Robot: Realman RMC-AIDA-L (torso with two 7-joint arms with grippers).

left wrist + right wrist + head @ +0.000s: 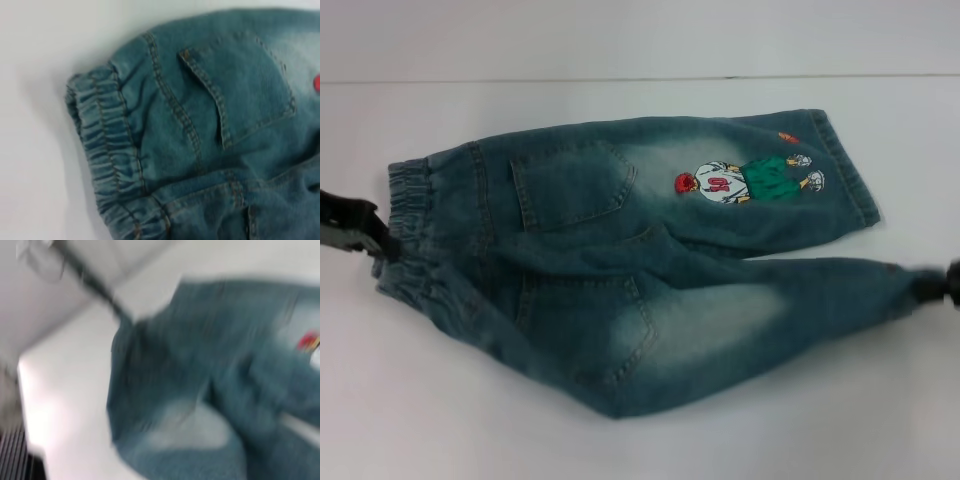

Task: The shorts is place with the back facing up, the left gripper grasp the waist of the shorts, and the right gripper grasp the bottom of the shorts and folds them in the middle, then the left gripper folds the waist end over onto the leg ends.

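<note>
Left gripper (365, 235): at the left edge of the head view, right at the crinkled waist end (405, 225) about midway along the band; it looks clamped on the elastic, though its fingertips are hidden in the fabric — a judgement, not a clear sight.

Waist end up close: the left wrist view shows the gathered band (107, 165) and one back pocket (240, 90), with no fingers in frame.

The shorts (630, 260): partly lifted off the white table (640, 440), back pockets up, long axis running left to right — waist toward the left arm, legs toward the right arm.

Far leg: lies flat, embroidered cartoon figure (750, 180) showing, hem untouched.

Near leg: drawn out toward the right edge, its hem (910, 285) meeting the right gripper (950, 285).

Right gripper state: only a dark tip is visible, but it is pinching the hem.

Right wrist view: motion-smeared denim (210, 390), nothing more to read.

Relation that matters: each arm sits at its own end of the long axis, so the lengthwise fold should carry the near half over the far half.

Step, as judged: both ends reached, fold not yet made.
</note>
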